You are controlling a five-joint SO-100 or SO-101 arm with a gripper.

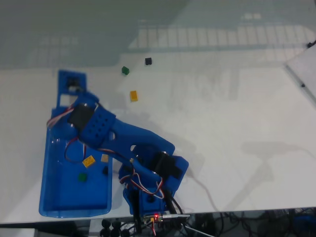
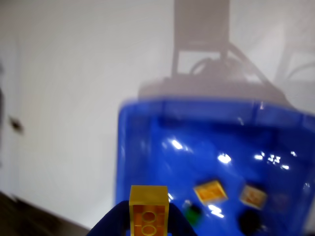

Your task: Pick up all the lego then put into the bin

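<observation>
At the bottom of the wrist view, the blue fingers point(image 2: 147, 223) pinch a small yellow-orange plastic lego brick point(image 2: 148, 209), hollow underside facing the camera. Just beyond it lies the rectangular translucent blue plastic bin point(image 2: 142, 142), already holding a yellow-orange brick point(image 2: 210, 191), a tan one point(image 2: 253, 195), a dark green one point(image 2: 193, 212) and a black one point(image 2: 250, 220). In the fixed view the blue studded arm point(image 1: 118, 133) reaches over the bin's upper end at the left of the frame. The step in hand looks like the drop: the brick seems near the bin's wall, so carrying it well inside the rim before letting go would be safer. On the white worktop point(image 1: 237, 113), in the upper middle of the fixed view, a green brick point(image 1: 125, 70), a black brick point(image 1: 148, 60) and an orange brick point(image 1: 133, 95) wait.
</observation>
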